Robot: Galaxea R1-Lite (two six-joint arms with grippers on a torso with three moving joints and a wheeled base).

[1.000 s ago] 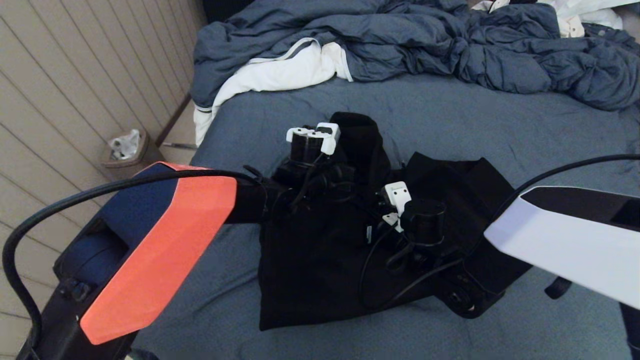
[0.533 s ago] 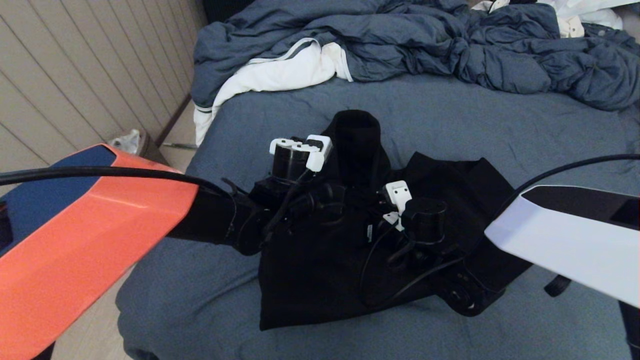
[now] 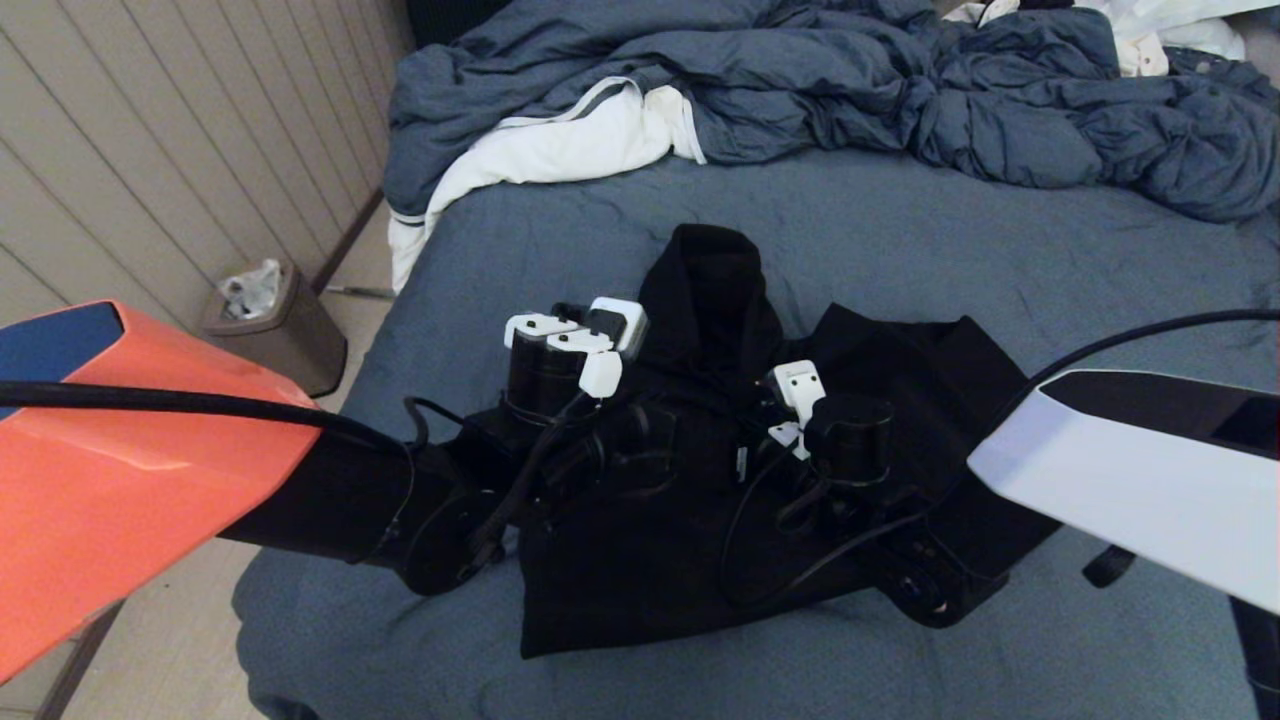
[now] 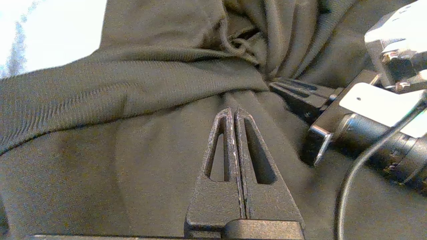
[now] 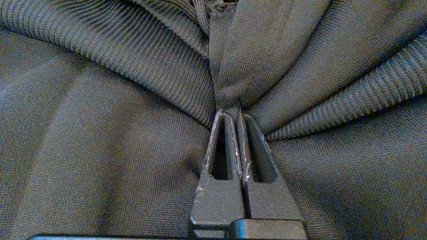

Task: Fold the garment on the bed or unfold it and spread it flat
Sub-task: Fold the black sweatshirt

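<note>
Hoodie (image 3: 700,500) sits partly folded mid-bed, nearer the bed's (image 3: 1000,250) left edge and foot than the headboard end, hood pointing toward the piled duvet (image 3: 800,90). Right gripper (image 5: 238,115) is clamped on the hoodie: wrist view shows its jaws pressed together with a pinch of fabric at the tips and creases fanning out from that point, ribbed band and zipper line right there. Judging by that, it's acting as the anchor or holding a fold line near the middle of the hoodie. Left gripper (image 4: 233,113) is also closed, jaws flat together, but nothing visibly caught between them; it lies over smooth fabric just below a thick rolled fold, right gripper's body close beside it. In the head view both wrists are over the hoodie's upper half, left one near the hood base. My read: left has no grip, so it's either pressing or about to re-grab. Risk: if right pulls alone, the pinch drags the whole bundle rather than folding it. White cloth (image 3: 560,150) at the bed's far-left corner, bin (image 3: 270,325) on the floor, neither in play.
</note>
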